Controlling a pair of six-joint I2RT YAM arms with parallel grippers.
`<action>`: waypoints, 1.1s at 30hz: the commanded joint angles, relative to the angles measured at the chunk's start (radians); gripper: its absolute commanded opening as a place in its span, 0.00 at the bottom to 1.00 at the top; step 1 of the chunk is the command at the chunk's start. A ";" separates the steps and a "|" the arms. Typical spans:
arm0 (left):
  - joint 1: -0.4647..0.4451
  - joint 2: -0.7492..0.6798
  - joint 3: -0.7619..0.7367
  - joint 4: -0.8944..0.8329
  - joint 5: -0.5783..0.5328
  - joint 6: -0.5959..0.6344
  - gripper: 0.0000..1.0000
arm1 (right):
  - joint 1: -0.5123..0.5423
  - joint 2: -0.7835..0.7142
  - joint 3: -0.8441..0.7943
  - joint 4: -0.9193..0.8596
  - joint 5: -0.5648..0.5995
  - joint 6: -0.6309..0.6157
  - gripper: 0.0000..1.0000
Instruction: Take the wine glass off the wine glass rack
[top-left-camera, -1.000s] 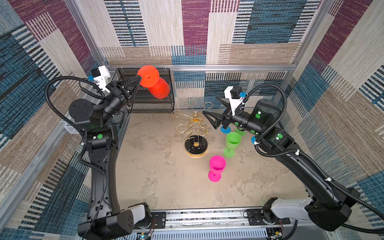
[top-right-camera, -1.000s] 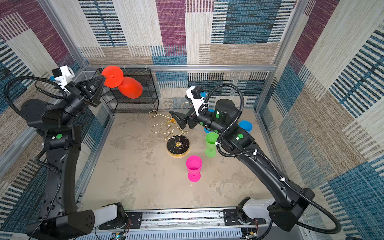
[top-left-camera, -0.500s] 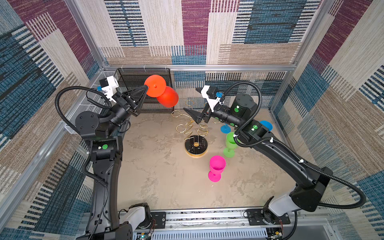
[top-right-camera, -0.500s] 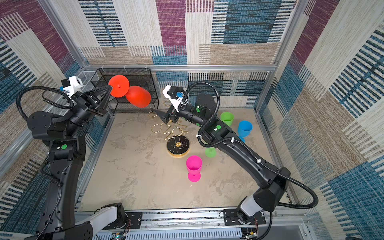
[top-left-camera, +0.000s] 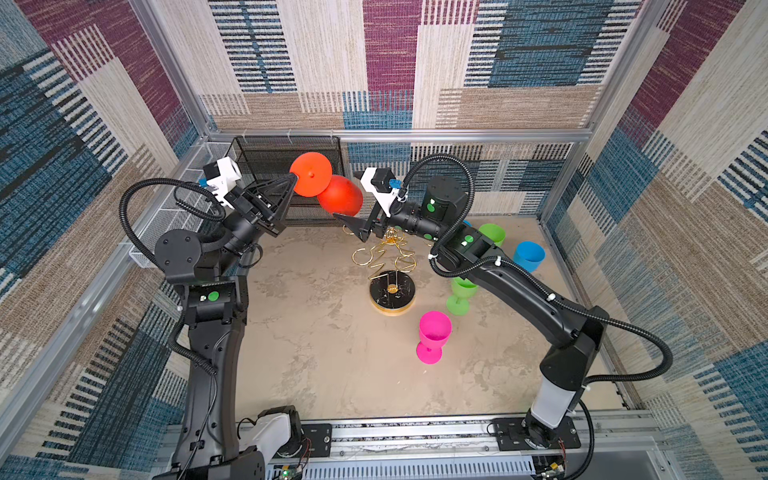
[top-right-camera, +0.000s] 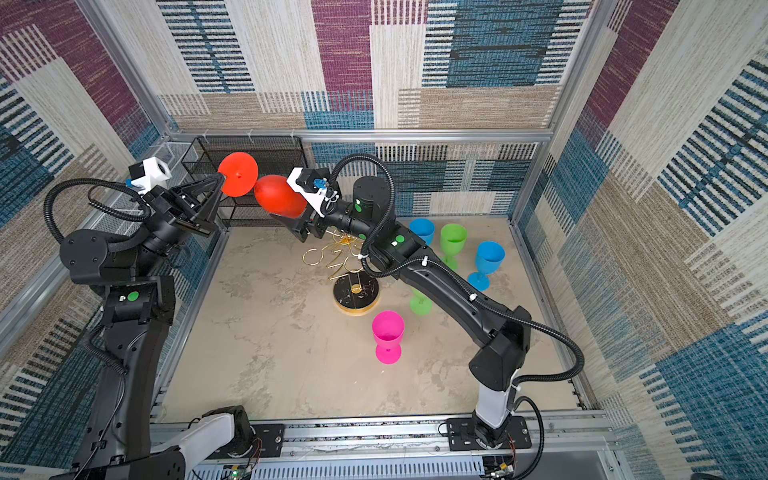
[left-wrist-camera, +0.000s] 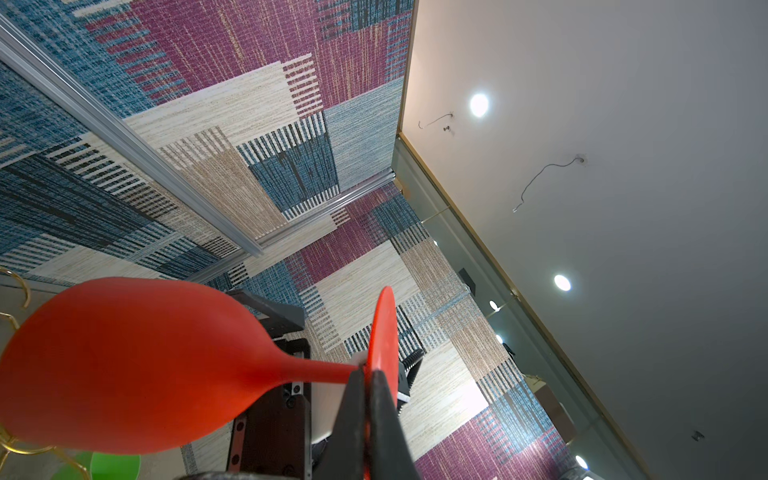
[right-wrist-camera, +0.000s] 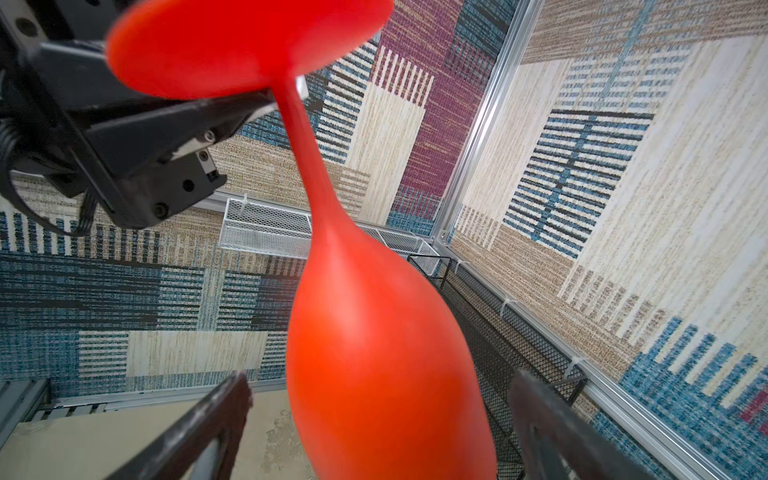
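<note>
A red wine glass (top-left-camera: 340, 195) hangs on its side in the air at the back, above and left of the wine glass rack (top-left-camera: 392, 293). My left gripper (left-wrist-camera: 365, 372) is shut on the rim of its round foot (top-left-camera: 311, 173). The bowl (right-wrist-camera: 374, 365) lies between the fingers of my open right gripper (right-wrist-camera: 380, 382), with a gap on each side. Both top views show the rack's gold wire arms (top-right-camera: 328, 259) and round black base (top-right-camera: 356, 293) under my right arm. The arms that show carry no glass.
A black mesh shelf (top-left-camera: 286, 149) stands at the back left, with a white mesh basket (top-left-camera: 174, 224) along the left wall. Upright on the table are a pink glass (top-left-camera: 432, 336), two green glasses (top-right-camera: 453, 241) (top-right-camera: 419, 303) and two blue ones (top-right-camera: 422, 230) (top-right-camera: 488, 259).
My left arm has moved the red glass only a little. My right gripper has swung up and left from beside the rack until its open fingers straddle the bowl.
</note>
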 joint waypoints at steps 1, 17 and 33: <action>0.000 0.002 -0.005 0.057 -0.017 -0.018 0.00 | 0.001 0.036 0.045 0.008 0.013 0.016 0.99; -0.007 0.010 -0.032 0.111 -0.028 -0.059 0.00 | 0.012 0.185 0.246 -0.071 0.048 0.026 0.99; -0.008 0.019 -0.038 0.173 -0.047 -0.108 0.00 | 0.059 0.169 0.226 -0.107 0.090 -0.012 0.75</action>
